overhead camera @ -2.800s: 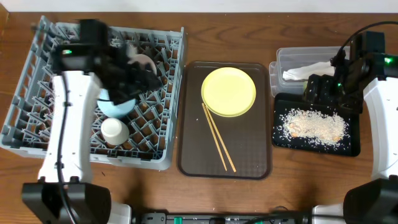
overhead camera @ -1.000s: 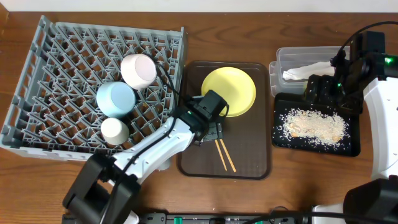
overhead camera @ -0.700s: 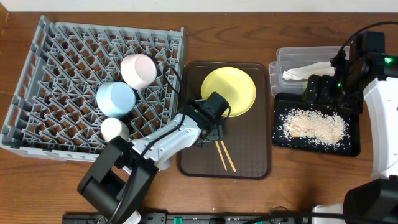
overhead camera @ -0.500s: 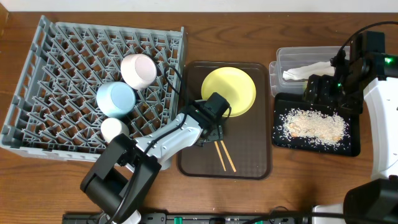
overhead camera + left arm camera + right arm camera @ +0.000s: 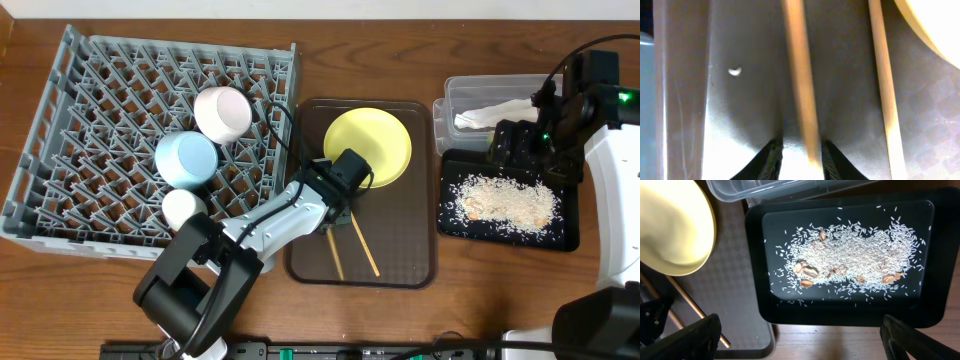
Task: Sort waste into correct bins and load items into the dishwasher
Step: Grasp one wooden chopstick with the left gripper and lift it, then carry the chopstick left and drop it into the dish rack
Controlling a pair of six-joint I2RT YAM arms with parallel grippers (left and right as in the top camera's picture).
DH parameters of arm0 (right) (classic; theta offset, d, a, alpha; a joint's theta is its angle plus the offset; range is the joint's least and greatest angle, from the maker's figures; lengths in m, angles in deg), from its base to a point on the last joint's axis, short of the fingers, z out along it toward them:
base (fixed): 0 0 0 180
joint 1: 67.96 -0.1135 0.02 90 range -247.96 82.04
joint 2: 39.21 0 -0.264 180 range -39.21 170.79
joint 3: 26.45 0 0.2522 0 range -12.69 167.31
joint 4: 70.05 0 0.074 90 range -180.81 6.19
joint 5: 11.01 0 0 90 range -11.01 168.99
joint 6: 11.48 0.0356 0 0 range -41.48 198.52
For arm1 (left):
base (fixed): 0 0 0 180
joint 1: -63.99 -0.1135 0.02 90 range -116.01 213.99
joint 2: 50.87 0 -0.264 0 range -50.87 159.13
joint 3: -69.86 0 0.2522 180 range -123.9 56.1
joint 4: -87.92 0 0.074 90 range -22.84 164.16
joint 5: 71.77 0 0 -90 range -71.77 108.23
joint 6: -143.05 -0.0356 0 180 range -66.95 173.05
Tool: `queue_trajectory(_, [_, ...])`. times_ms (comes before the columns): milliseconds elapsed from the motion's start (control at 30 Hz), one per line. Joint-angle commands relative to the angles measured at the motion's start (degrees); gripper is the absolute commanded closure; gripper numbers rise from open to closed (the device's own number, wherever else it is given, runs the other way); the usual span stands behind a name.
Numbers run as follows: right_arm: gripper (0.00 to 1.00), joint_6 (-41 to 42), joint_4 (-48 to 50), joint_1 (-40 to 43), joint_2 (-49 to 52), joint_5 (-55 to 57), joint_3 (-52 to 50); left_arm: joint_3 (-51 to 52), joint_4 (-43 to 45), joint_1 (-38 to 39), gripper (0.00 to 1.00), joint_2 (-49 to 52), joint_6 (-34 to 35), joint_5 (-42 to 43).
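Observation:
On the brown serving tray (image 5: 400, 240) my left gripper (image 5: 340, 208) (image 5: 801, 146) has narrowed round the middle of one chopstick (image 5: 800, 75) (image 5: 333, 258). That stick looks blurred, lies against the right finger and slants down-right. The other chopstick (image 5: 363, 248) (image 5: 882, 75) lies free beside it. The yellow plate (image 5: 368, 147) rests just behind. The dishwasher rack (image 5: 90, 120) holds the blue bowl (image 5: 186, 160), white bowl (image 5: 223, 113) and cup (image 5: 183, 208). My right gripper (image 5: 515, 148) (image 5: 805, 345) hangs wide open and empty over the black tray (image 5: 755, 280) of crumbs (image 5: 850, 260).
The clear tub (image 5: 470, 95) behind the black tray holds the white napkin (image 5: 490, 115). A single crumb (image 5: 734, 71) lies on the brown tray left of the held chopstick. The rack's wall stands close to the brown tray's left rim.
My left jaws have gone from wide to narrow round one chopstick, and that stick has swung its lower end to the left, away from its mate. The right arm has stayed still.

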Motion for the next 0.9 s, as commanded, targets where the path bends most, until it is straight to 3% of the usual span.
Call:
queue_trajectory(0, [0.01, 0.22, -0.07, 0.13, -1.20, 0.11, 0.09, 0.83, -0.13, 0.17, 0.72, 2.97, 0.46, 1.88])
queue_trajectory(167, [0.01, 0.22, -0.07, 0.13, -1.18, 0.11, 0.09, 0.83, -0.13, 0.17, 0.81, 2.97, 0.46, 1.88])
queue_trajectory(233, [0.01, 0.22, -0.09, 0.15, -1.20, 0.11, 0.09, 0.76, -0.15, 0.13, 0.92, 2.97, 0.42, 1.86])
queue_trajectory(567, [0.01, 0.22, -0.39, 0.15, -1.20, 0.11, 0.09, -7.32, -9.11, -2.71, 0.92, -2.08, -8.79, 1.84])
queue_trajectory(733, [0.01, 0.22, -0.37, 0.13, -1.20, 0.11, 0.09, -12.00, -12.63, -6.62, 0.92, -10.10, -16.24, 1.81])
queue_trajectory(867, [0.01, 0.22, -0.37, 0.13, -1.20, 0.09, 0.09, -12.63, -10.95, -11.32, 0.92, -16.94, -26.08, -0.50])
